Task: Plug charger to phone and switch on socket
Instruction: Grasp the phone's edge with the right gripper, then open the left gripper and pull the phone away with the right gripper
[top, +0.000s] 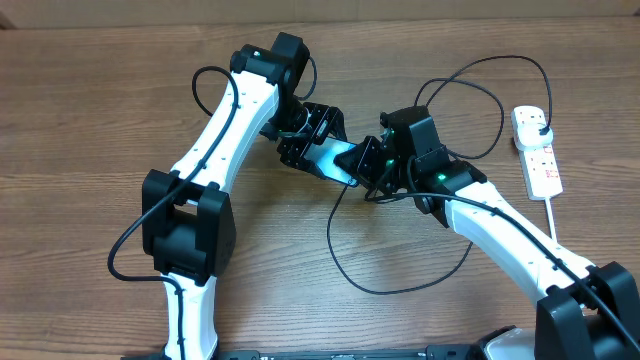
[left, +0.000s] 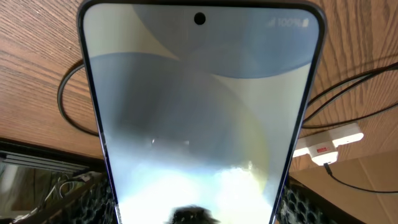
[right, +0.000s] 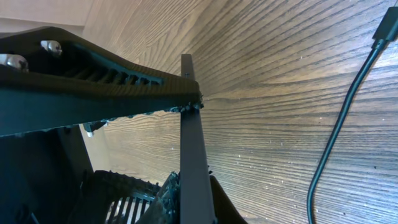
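Observation:
The phone (top: 335, 158), its screen lit blue, is held off the table between both grippers. My left gripper (top: 305, 140) is shut on its long edges; in the left wrist view the phone (left: 199, 106) fills the frame. My right gripper (top: 374, 166) grips the opposite end, where the phone (right: 191, 155) shows edge-on between the fingers. The charger cable (top: 400, 288) loops on the table, its plug (top: 540, 124) in the white socket strip (top: 537, 150). Its connector tip (right: 385, 25) lies loose on the wood, apart from the phone.
The socket strip also shows in the left wrist view (left: 329, 142) with a red switch. Its thick white cord (top: 553, 225) runs toward the front right. Cable loops (left: 68, 99) lie under and around the phone.

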